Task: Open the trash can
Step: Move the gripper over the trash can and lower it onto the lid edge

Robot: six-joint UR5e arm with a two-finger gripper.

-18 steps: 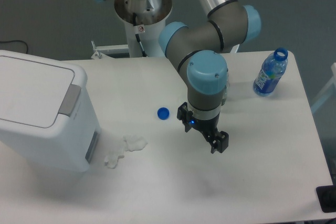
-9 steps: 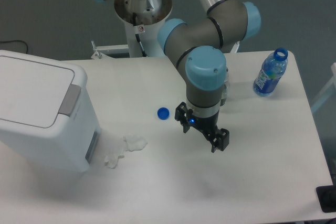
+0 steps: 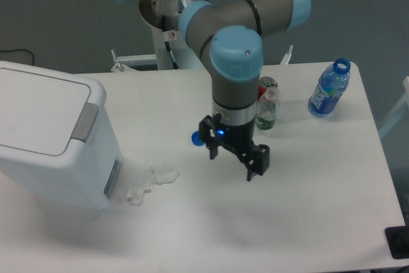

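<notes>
At the left edge of the surface [image 3: 307,222] sits the trash can [image 3: 51,139], lid down. Crumpled white scraps [image 3: 153,180] lie just beside its base. Near the middle, a blue cap [image 3: 197,137] lies by the gripper [image 3: 232,158], jaws spread and empty, well apart from the can. Far right stands a blue bottle [image 3: 330,89].

Left of the black gripper [image 3: 232,156]: a white trash can [image 3: 54,142] with a grey push panel [image 3: 84,121], white crumpled scraps [image 3: 153,181] on the white table [image 3: 307,209], and a blue bottle cap [image 3: 197,137] just beside its left finger. Behind and to the right: a small green-tinted bottle [image 3: 266,112] with a white cap, a red can [image 3: 267,85], and farther right a blue bottle [image 3: 329,89] with patterned blue label. Above: grey arm [image 3: 238,62] with light blue joint caps.
</notes>
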